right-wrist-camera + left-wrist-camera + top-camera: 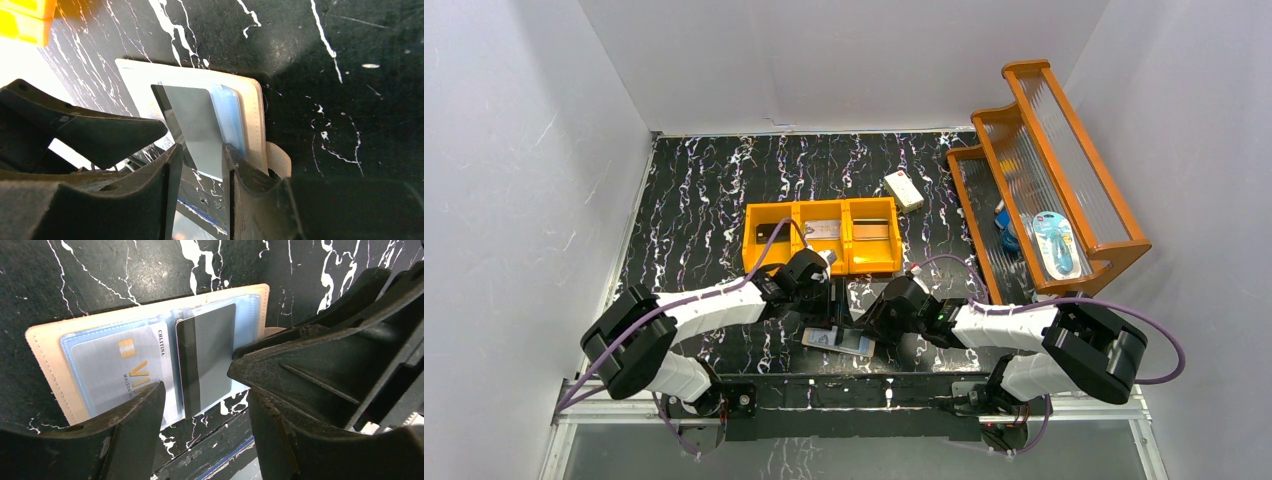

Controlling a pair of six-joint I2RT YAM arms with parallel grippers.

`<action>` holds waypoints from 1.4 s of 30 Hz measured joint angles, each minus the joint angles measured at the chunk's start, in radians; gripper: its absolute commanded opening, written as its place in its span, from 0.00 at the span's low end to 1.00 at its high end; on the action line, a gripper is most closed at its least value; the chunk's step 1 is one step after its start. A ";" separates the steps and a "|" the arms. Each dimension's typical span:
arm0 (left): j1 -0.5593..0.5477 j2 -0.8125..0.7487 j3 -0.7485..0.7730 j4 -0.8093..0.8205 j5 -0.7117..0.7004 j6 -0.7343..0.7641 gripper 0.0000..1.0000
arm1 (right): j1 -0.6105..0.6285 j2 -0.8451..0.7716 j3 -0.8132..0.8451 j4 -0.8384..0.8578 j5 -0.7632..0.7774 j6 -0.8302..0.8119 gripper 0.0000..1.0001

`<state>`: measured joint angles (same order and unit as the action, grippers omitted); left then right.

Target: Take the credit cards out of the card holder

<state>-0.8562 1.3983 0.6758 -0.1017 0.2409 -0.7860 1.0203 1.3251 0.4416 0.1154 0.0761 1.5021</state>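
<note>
The card holder (837,340) lies open near the table's front edge, peach outside (45,352) with pale blue pockets. Its left pocket holds a white credit card (107,370) with a gold chip. A grey credit card (212,347) with a black stripe sticks partway out of the other pocket (197,125). My left gripper (205,400) is open above the holder's near edge, one finger (125,432) over the white card. My right gripper (202,165) has its jaws narrowly apart with the grey card's free end between them. Its finger (280,357) touches that card's edge.
An orange three-compartment bin (822,205) stands just behind the grippers with flat card-like things inside. A white box (904,190) lies farther back. A wooden rack (1044,180) with packaged items fills the right side. White walls close in the table.
</note>
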 measured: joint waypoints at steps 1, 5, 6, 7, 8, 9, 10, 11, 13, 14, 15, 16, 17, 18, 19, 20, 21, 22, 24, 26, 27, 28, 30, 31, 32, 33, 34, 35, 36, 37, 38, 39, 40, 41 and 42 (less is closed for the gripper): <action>0.002 0.005 -0.004 0.005 0.005 -0.008 0.59 | 0.000 0.000 -0.001 0.000 -0.001 0.003 0.44; 0.011 0.014 -0.036 0.041 0.029 -0.047 0.58 | -0.005 0.000 -0.008 0.011 -0.004 0.014 0.44; 0.016 0.014 -0.042 0.052 0.034 -0.055 0.58 | -0.005 0.000 -0.009 0.014 -0.006 0.015 0.44; 0.021 0.014 -0.051 0.065 0.042 -0.065 0.57 | -0.005 0.001 -0.011 0.018 -0.009 0.016 0.44; 0.025 0.014 -0.057 0.076 0.050 -0.073 0.57 | -0.006 0.001 -0.013 0.020 -0.010 0.018 0.44; 0.030 0.014 -0.065 0.091 0.060 -0.080 0.55 | -0.006 0.001 -0.014 0.023 -0.012 0.018 0.44; 0.035 0.014 -0.075 0.109 0.072 -0.090 0.54 | -0.006 0.001 -0.014 0.026 -0.014 0.019 0.44; 0.038 0.014 -0.084 0.124 0.082 -0.097 0.53 | -0.006 0.002 -0.016 0.028 -0.016 0.020 0.44; 0.043 0.014 -0.105 0.157 0.102 -0.113 0.51 | -0.007 0.002 -0.021 0.037 -0.016 0.022 0.44; 0.046 0.014 -0.114 0.173 0.113 -0.121 0.50 | -0.007 0.002 -0.021 0.041 -0.017 0.022 0.44; 0.050 0.014 -0.126 0.189 0.123 -0.129 0.49 | -0.008 0.003 -0.022 0.043 -0.018 0.023 0.44; 0.051 0.014 -0.132 0.196 0.128 -0.135 0.48 | -0.008 0.003 -0.023 0.045 -0.020 0.023 0.44; 0.057 0.014 -0.143 0.213 0.137 -0.143 0.47 | -0.010 0.003 -0.027 0.049 -0.021 0.026 0.44; 0.064 0.013 -0.155 0.230 0.146 -0.153 0.45 | -0.010 0.003 -0.028 0.052 -0.023 0.029 0.44; 0.071 0.012 -0.166 0.244 0.155 -0.163 0.43 | -0.011 0.003 -0.029 0.055 -0.024 0.031 0.44; 0.082 0.011 -0.183 0.269 0.169 -0.176 0.41 | -0.011 0.003 -0.032 0.061 -0.024 0.036 0.44; 0.094 0.008 -0.203 0.297 0.187 -0.190 0.39 | -0.012 0.002 -0.039 0.069 -0.024 0.038 0.44; 0.106 0.006 -0.223 0.325 0.202 -0.203 0.37 | -0.012 0.000 -0.053 0.084 -0.025 0.045 0.44; 0.122 0.005 -0.255 0.369 0.228 -0.226 0.33 | -0.012 -0.006 -0.069 0.109 -0.025 0.053 0.44; 0.133 0.005 -0.280 0.401 0.250 -0.243 0.30 | -0.012 -0.008 -0.077 0.124 -0.025 0.056 0.44; 0.135 0.005 -0.286 0.411 0.259 -0.248 0.28 | -0.012 -0.008 -0.079 0.127 -0.025 0.059 0.44; 0.136 0.005 -0.290 0.417 0.265 -0.251 0.26 | -0.013 -0.008 -0.079 0.127 -0.025 0.059 0.44; 0.137 0.008 -0.290 0.422 0.273 -0.251 0.22 | -0.013 -0.008 -0.080 0.129 -0.025 0.060 0.44; 0.138 0.010 -0.290 0.423 0.274 -0.251 0.20 | -0.013 -0.008 -0.080 0.129 -0.025 0.060 0.44; 0.139 0.016 -0.290 0.426 0.277 -0.249 0.19 | -0.013 -0.008 -0.080 0.129 -0.025 0.060 0.44; 0.139 0.022 -0.290 0.427 0.280 -0.248 0.18 | -0.013 -0.008 -0.080 0.130 -0.026 0.061 0.44; 0.140 0.025 -0.290 0.427 0.282 -0.247 0.17 | -0.013 -0.008 -0.081 0.131 -0.026 0.061 0.44; 0.140 0.027 -0.290 0.427 0.283 -0.246 0.17 | -0.013 -0.008 -0.082 0.132 -0.026 0.062 0.44; 0.140 0.028 -0.290 0.427 0.284 -0.245 0.17 | -0.014 -0.008 -0.085 0.137 -0.027 0.063 0.44; 0.140 0.028 -0.290 0.427 0.284 -0.243 0.17 | -0.015 -0.008 -0.086 0.140 -0.028 0.063 0.44; 0.140 0.028 -0.290 0.428 0.285 -0.243 0.17 | -0.017 -0.008 -0.088 0.144 -0.029 0.063 0.44; 0.140 0.029 -0.290 0.430 0.287 -0.242 0.16 | -0.017 -0.008 -0.089 0.145 -0.029 0.063 0.44; 0.140 0.031 -0.289 0.432 0.291 -0.240 0.14 | -0.017 -0.009 -0.091 0.149 -0.029 0.064 0.44; 0.140 0.035 -0.286 0.434 0.296 -0.238 0.13 | -0.017 -0.009 -0.092 0.151 -0.030 0.064 0.44; 0.140 0.039 -0.284 0.436 0.301 -0.234 0.11 | -0.017 -0.009 -0.092 0.151 -0.031 0.064 0.44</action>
<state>-0.7162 1.4376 0.3920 0.3340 0.5415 -1.0203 1.0031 1.3163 0.3492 0.2668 0.0456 1.5665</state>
